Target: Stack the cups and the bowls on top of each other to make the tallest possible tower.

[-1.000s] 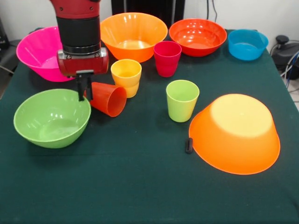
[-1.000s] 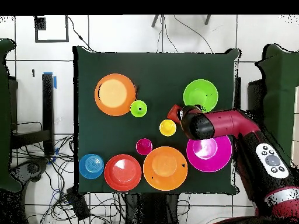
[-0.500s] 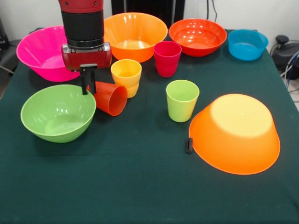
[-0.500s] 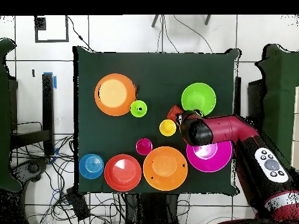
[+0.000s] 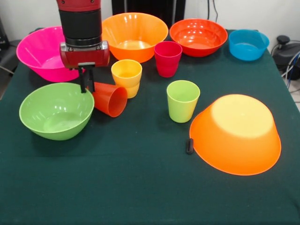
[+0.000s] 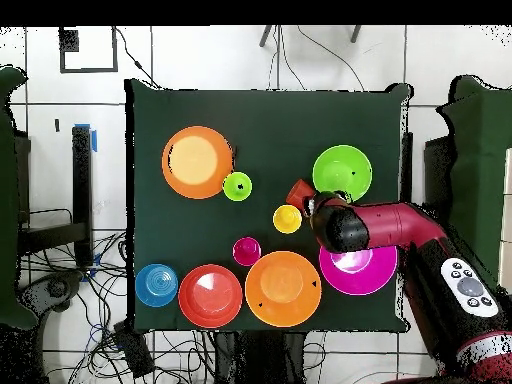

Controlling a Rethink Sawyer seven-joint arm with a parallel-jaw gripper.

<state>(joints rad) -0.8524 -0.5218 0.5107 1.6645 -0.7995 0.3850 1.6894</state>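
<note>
Since a second ago, your lime green bowl (image 5: pixel 56 110) has shifted right and slightly farther back in the front view, and the gripper (image 5: pixel 85 83) has moved a little. It now hangs at the bowl's far right rim, just beside the base of the orange-red cup (image 5: pixel 108 99), which lies tipped on its side with its mouth facing near-right. The black fingers sit close together; you cannot tell from either view whether they pinch the bowl's rim or are simply closed beside it.

Risks, as judged from here:
- The bowl's glossy flared wall offers a poor purchase; a thin pinch on the rim may slip or let the bowl swing when lifted.
- The tipped cup touches or nearly touches the bowl and the yellow cup (image 5: pixel 126 76). Any sideways travel may roll it away or knock the yellow cup.
- No stack exists yet. The large orange bowl (image 5: pixel 236 133) lies inverted at near right, well apart from the gripper; the crimson cup (image 5: pixel 168 58) and lime green cup (image 5: pixel 182 100) stand alone.

Surface and room: the table (image 6: pixel 270 120) carries a dark green cloth, flat and unwrinkled. A small black object (image 5: pixel 189 146) rests against the inverted bowl's near-left edge. The overhead view shows a pale tiled floor (image 6: pixel 200 60) with loose cables (image 6: pixel 70 290) trailing beside the table.
</note>
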